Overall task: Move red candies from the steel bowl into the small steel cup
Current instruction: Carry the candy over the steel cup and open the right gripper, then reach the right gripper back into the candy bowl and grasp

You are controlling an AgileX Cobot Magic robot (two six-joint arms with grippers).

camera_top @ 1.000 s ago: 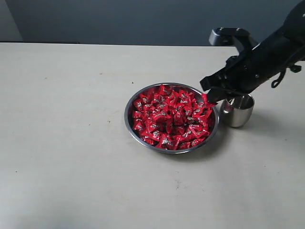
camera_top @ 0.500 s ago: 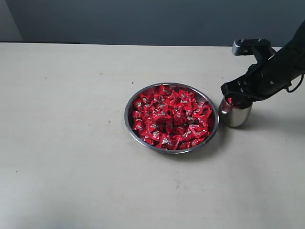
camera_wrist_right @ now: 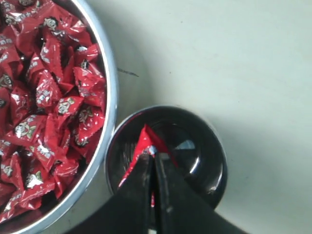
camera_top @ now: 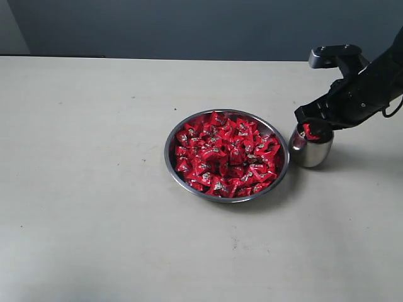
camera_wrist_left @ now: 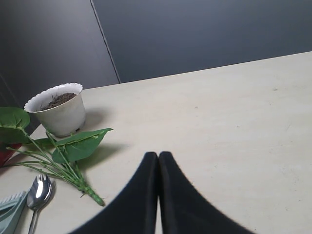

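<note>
The wide steel bowl sits mid-table, heaped with red candies. Just to its right stands the small steel cup. My right gripper hangs over the cup's mouth, shut on one red candy. In the right wrist view that gripper pinches the candy above the cup's dark opening, with the bowl's rim and its candies alongside. My left gripper is shut with nothing in it, over bare table away from the bowl; it is out of the exterior view.
In the left wrist view a white pot of soil, a leafy green sprig and a spoon lie on the table. A dark wall runs behind the table's far edge.
My right gripper has carried a red candy from the bowl's right rim rightward to above the cup's mouth. The bowl and cup stayed put.
</note>
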